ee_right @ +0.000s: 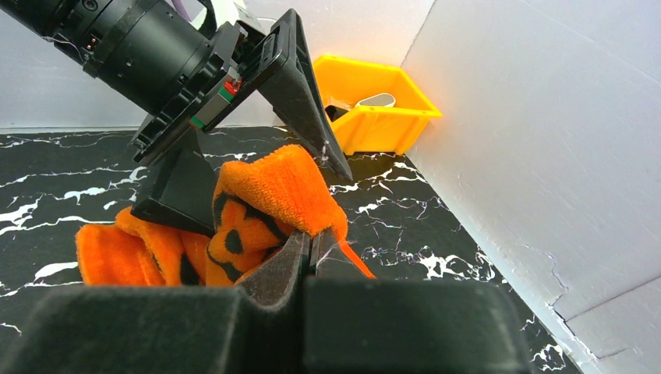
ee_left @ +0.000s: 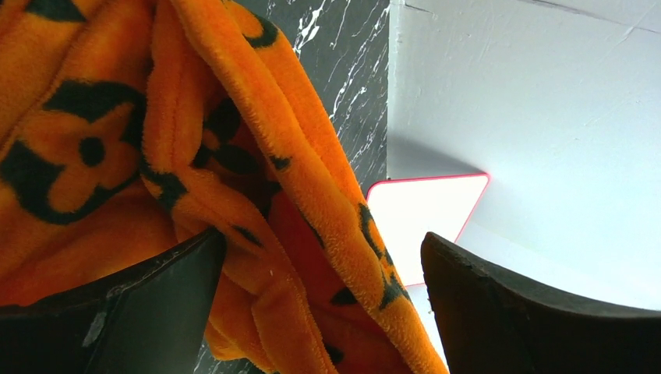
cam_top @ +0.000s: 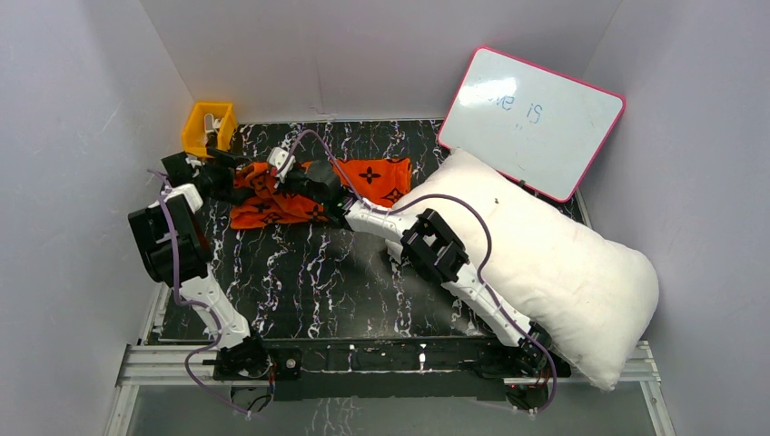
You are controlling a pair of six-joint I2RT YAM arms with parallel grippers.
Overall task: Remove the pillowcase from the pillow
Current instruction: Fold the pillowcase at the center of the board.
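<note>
We see the pillowcase already clear of the pillow. It lies bunched on the far left of the tabletop, near the yellow bin. The right pincer is fully closed on a raised fold of the orange fleece, and we judge this is to keep the cloth lifted and away from the pillow. The left pincer stands wide open with a hanging fold between its fingers, which do not press on it, so it holds nothing. We read that as either a release or a fresh approach, and we cannot tell which.

The pillowcase stretches roughly left to right, with one end towards the bin and the other reaching towards the pillow's far corner. The pillow lies bare on the right. Its long axis runs diagonally from beside the whiteboard down to the near right corner, where it overhangs the tabletop's edge.
</note>
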